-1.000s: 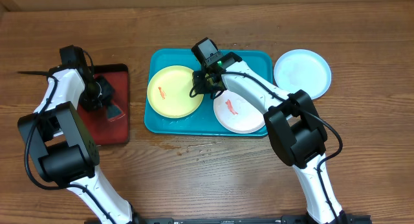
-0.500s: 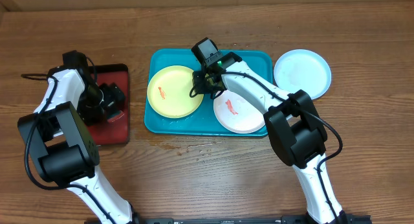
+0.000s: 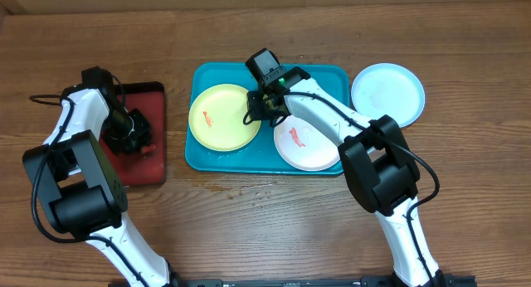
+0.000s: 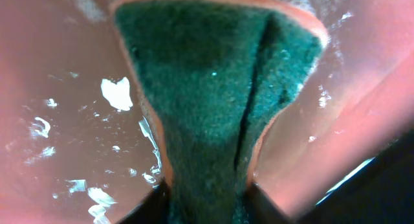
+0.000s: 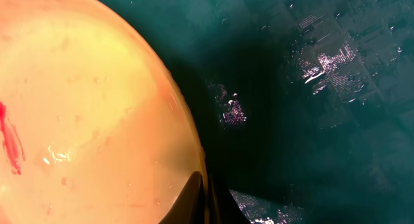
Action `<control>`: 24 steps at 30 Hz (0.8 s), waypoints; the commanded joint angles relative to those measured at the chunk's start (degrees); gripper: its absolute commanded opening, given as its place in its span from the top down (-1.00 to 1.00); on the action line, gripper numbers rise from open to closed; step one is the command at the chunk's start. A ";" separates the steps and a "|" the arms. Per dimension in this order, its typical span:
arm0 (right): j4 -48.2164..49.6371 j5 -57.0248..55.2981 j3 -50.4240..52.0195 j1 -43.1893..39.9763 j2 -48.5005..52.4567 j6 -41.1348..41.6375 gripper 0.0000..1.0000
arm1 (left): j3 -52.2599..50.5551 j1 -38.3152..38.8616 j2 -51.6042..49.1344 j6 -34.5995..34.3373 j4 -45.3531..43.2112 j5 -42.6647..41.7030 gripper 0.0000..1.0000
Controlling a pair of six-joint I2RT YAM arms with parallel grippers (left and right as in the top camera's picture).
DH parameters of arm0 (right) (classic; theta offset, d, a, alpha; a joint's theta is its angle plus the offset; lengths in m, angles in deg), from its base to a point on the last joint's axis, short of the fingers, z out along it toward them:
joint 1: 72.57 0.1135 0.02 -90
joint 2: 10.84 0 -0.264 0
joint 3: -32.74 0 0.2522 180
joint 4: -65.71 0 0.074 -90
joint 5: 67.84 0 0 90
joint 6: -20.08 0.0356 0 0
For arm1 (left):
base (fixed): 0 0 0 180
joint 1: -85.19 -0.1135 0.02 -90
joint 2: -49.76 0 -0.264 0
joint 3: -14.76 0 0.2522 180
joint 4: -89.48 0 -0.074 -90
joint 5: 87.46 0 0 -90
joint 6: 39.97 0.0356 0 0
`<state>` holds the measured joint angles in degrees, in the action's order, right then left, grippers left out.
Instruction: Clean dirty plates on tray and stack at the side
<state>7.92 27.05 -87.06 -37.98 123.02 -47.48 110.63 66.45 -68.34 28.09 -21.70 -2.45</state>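
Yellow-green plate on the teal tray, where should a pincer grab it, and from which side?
Pinch the yellow-green plate by its rim at the right edge, coming from above over the bare tray floor. It lies flat and shallow, so only the thin rim can be pinched; the right pincer is placed there.

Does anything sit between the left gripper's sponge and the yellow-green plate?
Nothing visible blocks it. Between the left gripper, partly open at the sponge, and the yellow-green plate lie only bare table and the raised rim of the tray.
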 commanded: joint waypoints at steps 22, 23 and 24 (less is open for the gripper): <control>0.44 -1.03 0.98 0.33 -1.95 0.09 0.92 | 4.04 0.39 0.13 -0.31 0.85 5.40 0.92; 0.44 -1.03 0.98 0.33 -1.95 0.09 0.92 | 5.88 0.39 0.13 -0.28 2.73 5.40 0.92; 0.44 -1.03 0.98 0.33 -1.95 0.09 0.92 | 7.52 0.39 0.13 -0.31 4.37 5.38 0.92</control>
<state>8.05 27.05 -86.97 -37.98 123.02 -47.44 113.38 66.45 -68.43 27.72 -18.55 2.01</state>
